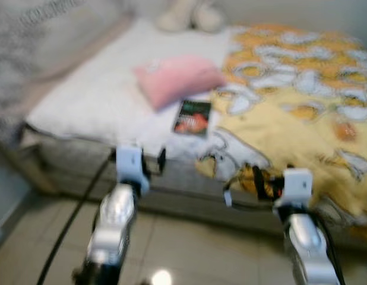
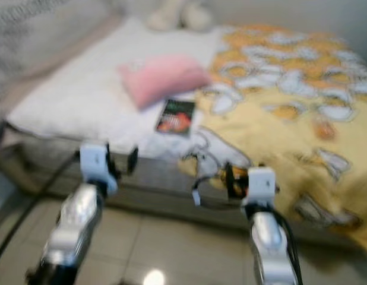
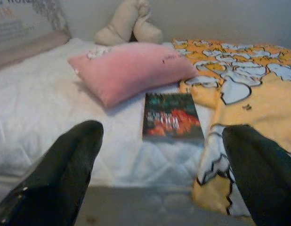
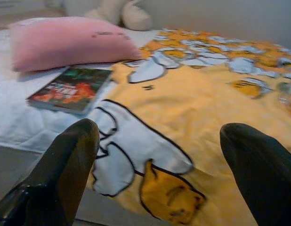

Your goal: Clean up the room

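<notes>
The left gripper (image 3: 159, 174) is hovering with its black fingers (image 3: 65, 169) spread wide before the white bed (image 3: 37, 117), where a dark book (image 3: 170, 117) is lying just beside a pink pillow (image 3: 129, 68) and touching a yellow patterned blanket (image 3: 249, 89).

Head stereo pair: looks forward and down from standing height over the tiled floor (image 1: 189, 243) onto the bed (image 1: 88, 101); both frames blurred, same scene, slightly offset sideways.

Left wrist cam: low, near the mattress edge, facing along the left claw (image 3: 159, 169) toward the book (image 3: 170, 117) and pink pillow (image 3: 129, 68).

Right wrist cam: low, over the yellow blanket (image 4: 206, 99), along the right claw (image 4: 159, 174). Both wrist views share book and pillow.
</notes>
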{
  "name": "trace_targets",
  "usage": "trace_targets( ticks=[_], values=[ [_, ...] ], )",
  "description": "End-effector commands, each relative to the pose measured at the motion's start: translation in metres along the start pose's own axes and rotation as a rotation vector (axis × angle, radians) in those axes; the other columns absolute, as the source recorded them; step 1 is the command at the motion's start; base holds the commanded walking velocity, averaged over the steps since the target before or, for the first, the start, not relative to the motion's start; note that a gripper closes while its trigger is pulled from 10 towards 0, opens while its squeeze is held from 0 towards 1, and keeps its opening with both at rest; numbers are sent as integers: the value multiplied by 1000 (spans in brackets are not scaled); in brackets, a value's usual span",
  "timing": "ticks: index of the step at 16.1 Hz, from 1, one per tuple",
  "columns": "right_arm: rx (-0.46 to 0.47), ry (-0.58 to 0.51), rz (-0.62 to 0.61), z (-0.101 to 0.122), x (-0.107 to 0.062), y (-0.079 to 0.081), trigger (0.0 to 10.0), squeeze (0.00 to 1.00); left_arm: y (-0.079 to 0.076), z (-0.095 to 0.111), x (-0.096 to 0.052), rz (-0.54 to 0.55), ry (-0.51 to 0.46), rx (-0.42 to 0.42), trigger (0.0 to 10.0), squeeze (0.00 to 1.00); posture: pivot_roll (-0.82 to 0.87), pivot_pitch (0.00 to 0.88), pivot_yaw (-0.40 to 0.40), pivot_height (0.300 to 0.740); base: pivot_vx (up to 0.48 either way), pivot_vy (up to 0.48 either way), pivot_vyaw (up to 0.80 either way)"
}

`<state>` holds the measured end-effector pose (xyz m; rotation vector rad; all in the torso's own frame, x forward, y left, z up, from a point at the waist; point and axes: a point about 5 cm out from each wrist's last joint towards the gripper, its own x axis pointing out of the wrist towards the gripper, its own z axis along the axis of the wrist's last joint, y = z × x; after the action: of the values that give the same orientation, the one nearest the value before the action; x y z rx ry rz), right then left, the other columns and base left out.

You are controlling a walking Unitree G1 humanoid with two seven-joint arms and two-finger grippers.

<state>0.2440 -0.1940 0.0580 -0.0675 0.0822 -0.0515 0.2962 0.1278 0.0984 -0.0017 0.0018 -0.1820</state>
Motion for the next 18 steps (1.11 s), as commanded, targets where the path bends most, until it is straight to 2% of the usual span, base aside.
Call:
trace_targets(
  ticks=[1, 4, 7, 9, 12, 16, 18],
  values=[
    [16, -27, -5, 10, 10, 2, 10000, 0, 5, 0, 2, 34, 12, 6, 10000, 0, -120, 0, 43, 740, 480, 0, 0],
    [19, -25, 14, 12, 9, 5, 10000, 0, 11, 3, 5, 53, 17, 8, 10000, 0, -122, 0, 42, 740, 480, 0, 0],
    [11, -39, 20, 17, 14, 8, 10000, 0, 7, 7, 9, 48, -1, 19, 10000, 0, -127, 0, 48, 740, 480, 0, 0],
    [3, -48, 32, 21, 17, 12, 10000, 0, 17, 19, 18, 91, -28, 4, 10000, 0, -124, 0, 47, 740, 480, 0, 0],
    [10, -51, 33, 22, 18, 17, 10000, 0, 22, 23, 22, 100, -37, 17, 10000, 0, -120, 0, 50, 740, 480, 0, 0],
    [18, -60, 14, 23, 18, 17, 10000, 0, 17, 28, 26, 63, -56, 50, 10000, 0, -124, 0, 54, 740, 480, 0, 0],
    [14, -62, 12, 24, 18, 17, 10000, 0, 16, 28, 26, 78, -57, 31, 10000, 0, -131, 0, 51, 740, 480, 0, 0]
  ],
)
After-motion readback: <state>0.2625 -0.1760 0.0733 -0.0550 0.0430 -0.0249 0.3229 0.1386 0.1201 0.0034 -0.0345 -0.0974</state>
